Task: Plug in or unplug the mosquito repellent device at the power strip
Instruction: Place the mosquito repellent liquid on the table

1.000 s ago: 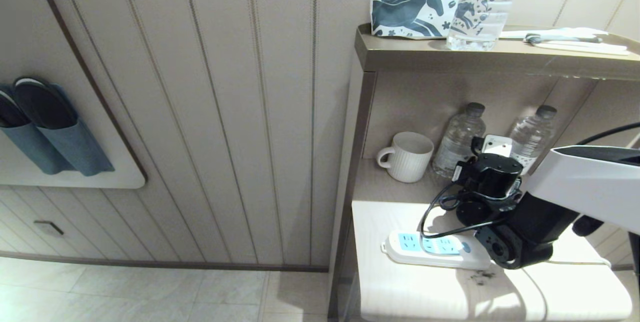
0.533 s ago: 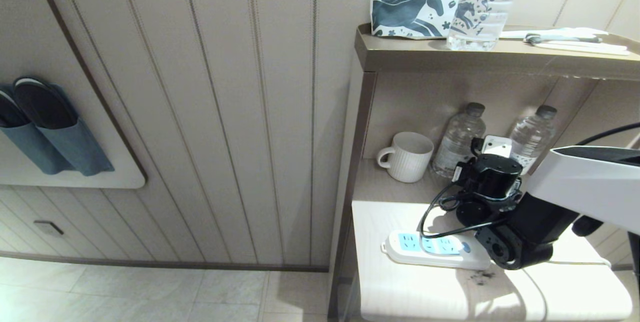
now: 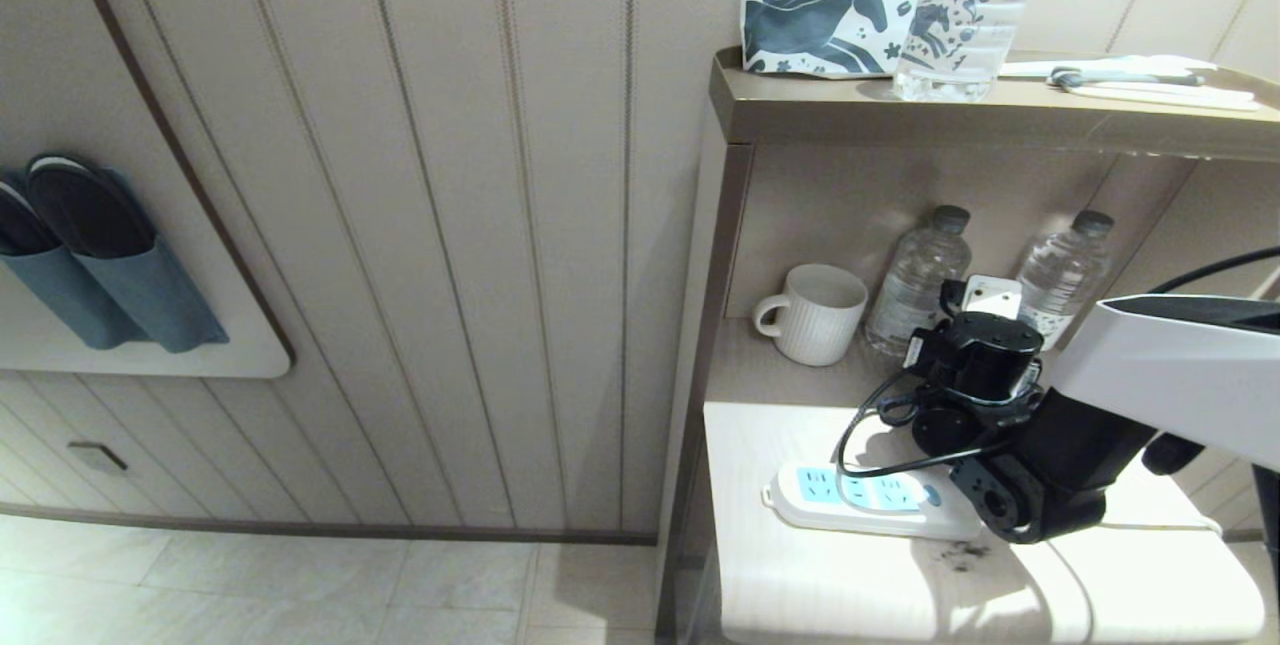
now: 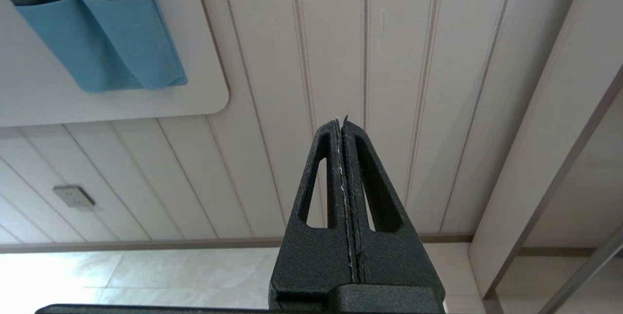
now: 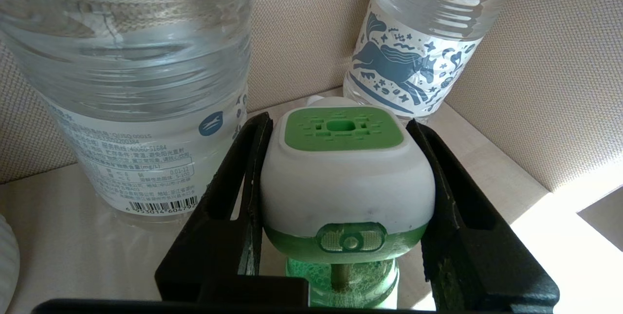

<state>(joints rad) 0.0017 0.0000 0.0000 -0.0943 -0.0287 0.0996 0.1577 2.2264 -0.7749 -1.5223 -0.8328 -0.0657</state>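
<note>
Right gripper (image 5: 340, 197) clamping mosquito repellent device (image 5: 346, 180) by its rigid white head (light, probably slick); bottle below apparently fragile.

From my remote station I see a hotel guest room: slippers (image 3: 95, 215) tucked in blue wall pockets (image 3: 110, 295), beige striped panelling (image 3: 450, 225), a bedside shelf unit (image 3: 1000, 115) with a white mug (image 3: 815, 313), complimentary water bottles (image 3: 918, 280) bearing a horse motif matching the amenity pouch (image 3: 830, 10) above, and a tiled floor (image 3: 300, 585).
</note>
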